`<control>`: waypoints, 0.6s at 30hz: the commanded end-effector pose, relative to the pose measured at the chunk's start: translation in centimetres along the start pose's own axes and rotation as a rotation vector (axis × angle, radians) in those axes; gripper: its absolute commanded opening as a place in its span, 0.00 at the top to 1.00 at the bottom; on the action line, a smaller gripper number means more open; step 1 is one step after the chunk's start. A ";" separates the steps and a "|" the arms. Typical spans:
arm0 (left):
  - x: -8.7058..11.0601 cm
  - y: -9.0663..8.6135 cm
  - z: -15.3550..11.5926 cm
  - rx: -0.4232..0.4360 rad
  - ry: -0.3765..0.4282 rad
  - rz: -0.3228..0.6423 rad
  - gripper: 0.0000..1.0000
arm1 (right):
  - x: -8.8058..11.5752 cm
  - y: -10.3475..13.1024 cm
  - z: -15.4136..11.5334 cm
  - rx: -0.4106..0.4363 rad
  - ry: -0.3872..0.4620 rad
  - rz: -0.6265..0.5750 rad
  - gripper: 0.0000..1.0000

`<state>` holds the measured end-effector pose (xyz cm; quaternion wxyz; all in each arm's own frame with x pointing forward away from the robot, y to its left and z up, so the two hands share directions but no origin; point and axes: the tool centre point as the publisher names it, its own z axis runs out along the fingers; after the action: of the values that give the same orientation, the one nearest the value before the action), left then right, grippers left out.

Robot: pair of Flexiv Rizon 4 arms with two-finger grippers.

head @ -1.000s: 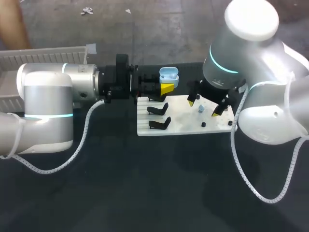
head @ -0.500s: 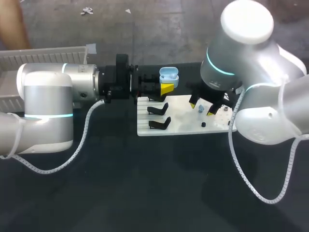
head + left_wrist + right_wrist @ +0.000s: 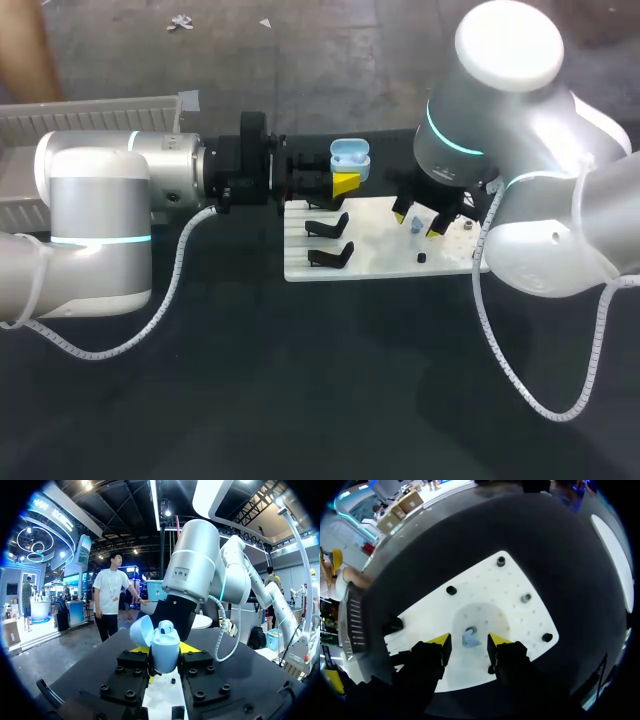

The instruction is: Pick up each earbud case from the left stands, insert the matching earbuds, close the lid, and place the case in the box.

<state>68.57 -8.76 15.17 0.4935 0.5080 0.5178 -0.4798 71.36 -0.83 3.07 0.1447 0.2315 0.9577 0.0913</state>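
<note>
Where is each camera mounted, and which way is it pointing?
Head: above and behind, looking down at the table; left arm and right arm show.
Left wrist: on the left arm, facing the right arm; left gripper shows, holding the case.
Right wrist: on the right arm, looking down at the board; right gripper shows, open around an earbud.
Shared: head and right wrist both see board and earbud.
</note>
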 end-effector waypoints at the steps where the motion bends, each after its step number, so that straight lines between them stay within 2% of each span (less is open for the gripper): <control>1: 0.1 -0.1 0.0 -0.003 -0.003 0.002 1.00 | 0.0 0.1 0.1 0.002 -0.001 -0.001 0.55; 18: 0.1 -0.1 0.0 -0.003 -0.003 0.002 1.00 | 0.1 0.2 0.3 0.003 0.004 0.008 0.62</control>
<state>68.57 -8.76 15.17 0.4935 0.5080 0.5178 -0.4798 71.36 -0.69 2.89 0.1421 0.2349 0.9572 0.0917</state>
